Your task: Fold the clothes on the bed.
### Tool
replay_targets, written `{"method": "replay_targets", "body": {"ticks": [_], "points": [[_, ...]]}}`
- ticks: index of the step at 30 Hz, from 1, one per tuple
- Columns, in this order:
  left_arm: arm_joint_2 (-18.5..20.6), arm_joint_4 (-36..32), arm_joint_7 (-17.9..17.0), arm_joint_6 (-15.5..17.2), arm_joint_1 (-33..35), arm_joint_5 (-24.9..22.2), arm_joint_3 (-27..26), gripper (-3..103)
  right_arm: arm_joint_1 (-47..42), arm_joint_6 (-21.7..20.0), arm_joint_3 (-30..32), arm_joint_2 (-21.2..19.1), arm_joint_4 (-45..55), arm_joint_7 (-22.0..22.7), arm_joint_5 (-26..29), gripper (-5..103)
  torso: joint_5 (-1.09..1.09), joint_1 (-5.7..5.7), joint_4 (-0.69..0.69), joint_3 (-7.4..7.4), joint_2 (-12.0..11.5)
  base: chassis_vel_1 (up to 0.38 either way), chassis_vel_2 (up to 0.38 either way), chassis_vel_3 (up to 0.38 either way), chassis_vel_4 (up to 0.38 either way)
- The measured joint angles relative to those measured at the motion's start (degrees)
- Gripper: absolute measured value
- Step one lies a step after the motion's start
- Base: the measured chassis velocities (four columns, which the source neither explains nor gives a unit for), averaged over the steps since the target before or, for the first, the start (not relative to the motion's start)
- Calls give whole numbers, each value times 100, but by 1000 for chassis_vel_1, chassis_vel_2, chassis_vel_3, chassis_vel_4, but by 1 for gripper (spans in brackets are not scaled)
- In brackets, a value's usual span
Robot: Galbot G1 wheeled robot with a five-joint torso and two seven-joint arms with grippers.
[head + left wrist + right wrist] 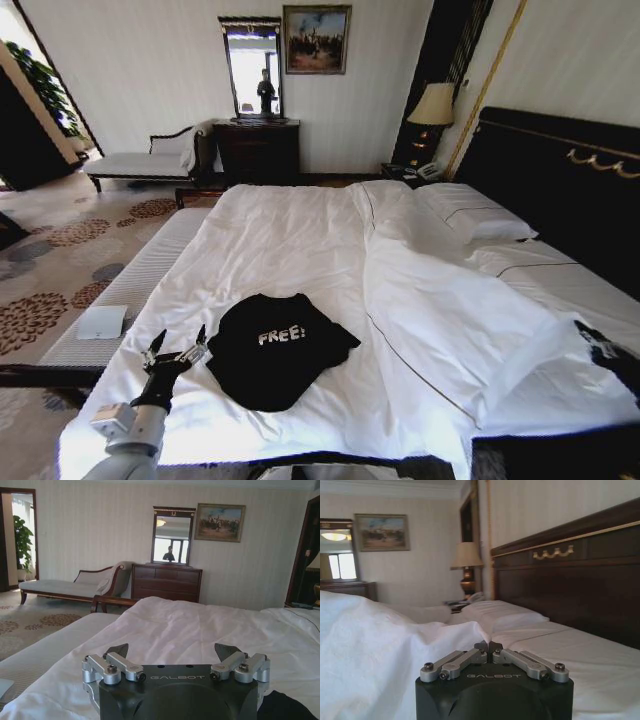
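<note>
- On the bed [300,240], in the head view, the black T-shirt [278,350] is lying mostly flat just right of the left gripper [177,346], which is hovering with fingers spread wide; the right gripper [600,345] is sitting far right.
- In the left wrist view, the left gripper [172,651] is gaping wide over the duvet, T-shirt [285,707] beside it.
- In the right wrist view, the right gripper [488,646] is showing fingertips pressed together, pillows [500,614] beyond.

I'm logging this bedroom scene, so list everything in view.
T-shirt: one, black with white FREE! lettering, on the bed's near end.
Bed: one, white linen, dark headboard.
Pillows: white, by the headboard.
Folded cloth: one, white, on the bench.
Chaise: one, white, far wall.
Dresser: one, dark, under the mirror.
Painting: one, far wall.
Lamp: one, cream, bedside.
Left gripper: open, beside the T-shirt.
Right gripper: shut, over the duvet near the headboard.
</note>
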Motion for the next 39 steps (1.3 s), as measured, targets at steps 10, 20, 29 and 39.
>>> {"method": "replay_targets", "body": {"ticks": [10, 20, 29, 39], "points": [[-46, -30, -2, -20, 62, -86, -95, 98, 35, 241, 902, 891, -644, -23, -157, 0, 1, 0, -4, 0, 0, 0, 0, 0, 0], [-5, -165, -131, 130, 43, 120, 93, 98, 373, 719, 1246, 918, -1652, -28, -784, 0, 0, 1, 2, 1, -1, 0, 0, 0, 0], [166, -193, -188, 198, 13, 89, 71, 98, 448, 1301, 1334, 856, -2453, -116, -1704, 0, 1, 1, 0, 0, -1, 0, 0, 0, 0], [100, -269, -229, 228, 65, 172, 180, 98, 437, 1440, 1446, 782, -2964, -127, -1917, 0, 0, 1, 2, 1, -1, 0, 0, 0, 0]]}}
